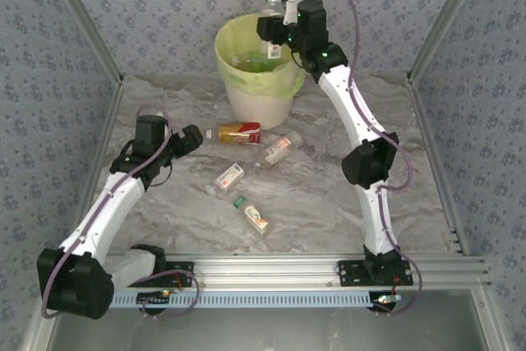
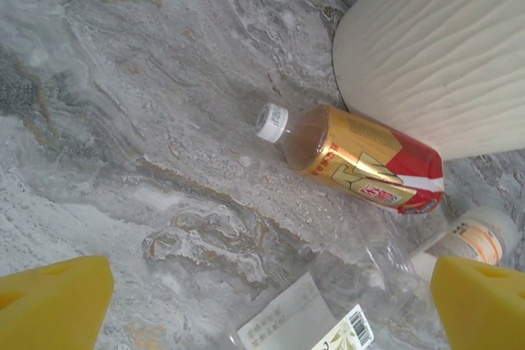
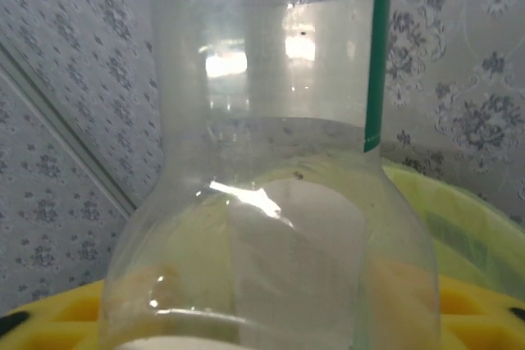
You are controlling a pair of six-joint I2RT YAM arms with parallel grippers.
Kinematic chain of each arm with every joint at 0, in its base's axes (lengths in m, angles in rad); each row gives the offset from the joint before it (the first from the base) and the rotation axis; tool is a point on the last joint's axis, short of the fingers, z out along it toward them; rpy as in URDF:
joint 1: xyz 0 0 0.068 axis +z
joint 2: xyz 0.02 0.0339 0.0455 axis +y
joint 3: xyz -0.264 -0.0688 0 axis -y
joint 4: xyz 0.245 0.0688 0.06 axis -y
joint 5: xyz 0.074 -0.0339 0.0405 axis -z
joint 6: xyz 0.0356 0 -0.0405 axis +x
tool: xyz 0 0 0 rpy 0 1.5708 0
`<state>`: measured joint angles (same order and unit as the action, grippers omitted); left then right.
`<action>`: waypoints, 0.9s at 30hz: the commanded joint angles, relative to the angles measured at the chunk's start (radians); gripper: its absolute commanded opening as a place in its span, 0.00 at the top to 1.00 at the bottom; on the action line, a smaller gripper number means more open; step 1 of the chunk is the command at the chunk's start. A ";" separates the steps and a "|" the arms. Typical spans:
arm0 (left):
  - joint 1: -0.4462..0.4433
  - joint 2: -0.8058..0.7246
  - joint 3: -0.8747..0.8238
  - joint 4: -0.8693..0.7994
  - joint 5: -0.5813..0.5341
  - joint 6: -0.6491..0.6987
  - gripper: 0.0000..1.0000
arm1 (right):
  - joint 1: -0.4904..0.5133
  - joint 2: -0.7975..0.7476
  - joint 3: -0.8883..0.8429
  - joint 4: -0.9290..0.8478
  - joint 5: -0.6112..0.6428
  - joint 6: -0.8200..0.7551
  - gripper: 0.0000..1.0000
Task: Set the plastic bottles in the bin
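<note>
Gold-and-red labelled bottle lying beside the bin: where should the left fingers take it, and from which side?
Probably the labelled mid-body of the gold-and-red bottle, coming from above with the left fingers closing across its width. It lies on its side, white cap at the end farther from the bin, whose wall crowds the base end, so stay toward the cap half.

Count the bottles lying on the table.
4: a gold-and-red bottle beside the bin, a clear one right of it, a white-labelled one nearer the front, a green-capped one frontmost. More may hide behind the bin.
</note>
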<state>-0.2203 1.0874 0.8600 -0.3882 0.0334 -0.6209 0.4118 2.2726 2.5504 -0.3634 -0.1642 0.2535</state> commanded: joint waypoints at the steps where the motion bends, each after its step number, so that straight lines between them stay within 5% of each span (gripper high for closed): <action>1: 0.006 -0.015 -0.008 0.029 0.041 0.037 0.01 | -0.005 0.011 0.068 -0.062 0.006 -0.039 0.25; 11: -0.018 0.055 -0.006 0.039 0.092 0.096 0.01 | 0.007 -0.139 0.018 -0.207 0.041 -0.171 0.10; 20: -0.178 0.190 0.055 -0.003 -0.033 0.240 0.01 | 0.013 -0.464 -0.459 -0.062 0.095 -0.132 0.04; 27: -0.213 0.261 0.065 -0.011 -0.024 0.295 0.01 | 0.015 -0.729 -0.878 0.116 0.173 -0.073 0.00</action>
<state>-0.4267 1.3338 0.8898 -0.3763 0.0246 -0.3737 0.4232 1.6180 1.7687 -0.3447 -0.0444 0.1448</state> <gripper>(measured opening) 0.994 0.998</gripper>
